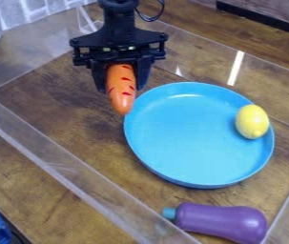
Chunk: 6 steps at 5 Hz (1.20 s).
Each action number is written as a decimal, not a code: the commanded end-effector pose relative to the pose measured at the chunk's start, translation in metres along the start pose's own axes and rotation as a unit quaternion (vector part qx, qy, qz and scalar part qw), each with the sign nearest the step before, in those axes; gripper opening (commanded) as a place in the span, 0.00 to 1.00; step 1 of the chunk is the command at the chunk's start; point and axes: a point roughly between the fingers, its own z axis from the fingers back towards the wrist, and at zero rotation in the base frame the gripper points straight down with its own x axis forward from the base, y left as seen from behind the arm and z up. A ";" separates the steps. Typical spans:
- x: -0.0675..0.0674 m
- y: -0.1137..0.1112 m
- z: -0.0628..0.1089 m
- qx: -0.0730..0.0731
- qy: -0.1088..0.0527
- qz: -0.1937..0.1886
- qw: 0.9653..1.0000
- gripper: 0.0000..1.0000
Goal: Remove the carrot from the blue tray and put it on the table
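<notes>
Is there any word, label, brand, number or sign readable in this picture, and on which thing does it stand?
None can be read: the carrot, the blue tray, the lemon, the eggplant, the gripper and the table show no text.

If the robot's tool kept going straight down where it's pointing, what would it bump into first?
Probably the bare table. The tool points nearly straight down, shut on the carrot, which hangs just left of the blue tray. Depth is hard to judge, so the carrot's tip might clip the tray's rim.
</notes>
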 end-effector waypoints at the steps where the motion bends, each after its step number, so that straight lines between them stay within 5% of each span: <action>1: 0.017 0.004 0.019 -0.021 -0.044 0.010 0.999 0.00; 3: 0.016 0.013 -0.007 -0.011 -0.061 0.009 0.998 0.00; 6: 0.019 0.013 -0.024 -0.025 -0.084 0.010 0.996 0.00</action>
